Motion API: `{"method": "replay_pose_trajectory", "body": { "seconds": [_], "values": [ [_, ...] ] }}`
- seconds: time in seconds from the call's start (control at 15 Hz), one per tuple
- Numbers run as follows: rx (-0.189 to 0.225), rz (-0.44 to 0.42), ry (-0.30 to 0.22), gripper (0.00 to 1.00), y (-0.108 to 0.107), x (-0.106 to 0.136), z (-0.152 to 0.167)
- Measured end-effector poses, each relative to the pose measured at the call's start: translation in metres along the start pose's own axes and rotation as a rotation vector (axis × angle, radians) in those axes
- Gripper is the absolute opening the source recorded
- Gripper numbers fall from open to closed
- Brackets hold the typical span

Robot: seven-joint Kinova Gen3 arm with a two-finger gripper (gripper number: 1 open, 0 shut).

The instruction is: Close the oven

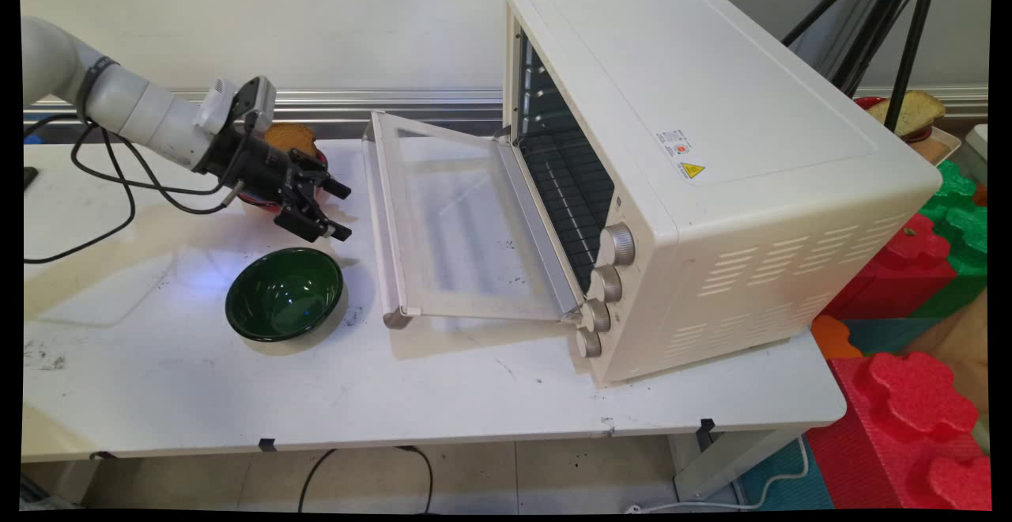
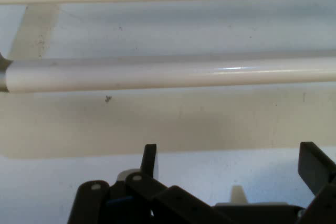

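While fingers spread apart, end effector (image 1: 338,209) by one oven door handle (image 2: 168,73), one green bowl (image 1: 285,293) near

- A red dish (image 1: 261,202) behind the gripper (image 1: 322,207) is mostly hidden by it; only slivers of its rim show.
- The bread slice (image 1: 291,138) on it is partly covered by the wrist.
- In the hand view, the oven door's handle (image 2: 168,73) is cut off at the right edge.
- The warning label (image 1: 681,153) on the oven (image 1: 711,95) is too small to read.
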Motion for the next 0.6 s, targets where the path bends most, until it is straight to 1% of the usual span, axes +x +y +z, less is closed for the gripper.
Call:
{"method": "replay_pose_trajectory", "body": {
  "seconds": [0.27, 0.33, 0.6],
  "values": [
    [0.001, -0.008, 0.006, 1.00, 0.006, -0.001, 0.009],
    [0.000, -0.008, 0.008, 0.00, 0.007, -0.001, 0.010],
    [-0.005, 0.000, 0.016, 0.00, 0.011, -0.002, 0.014]
  ]
}}
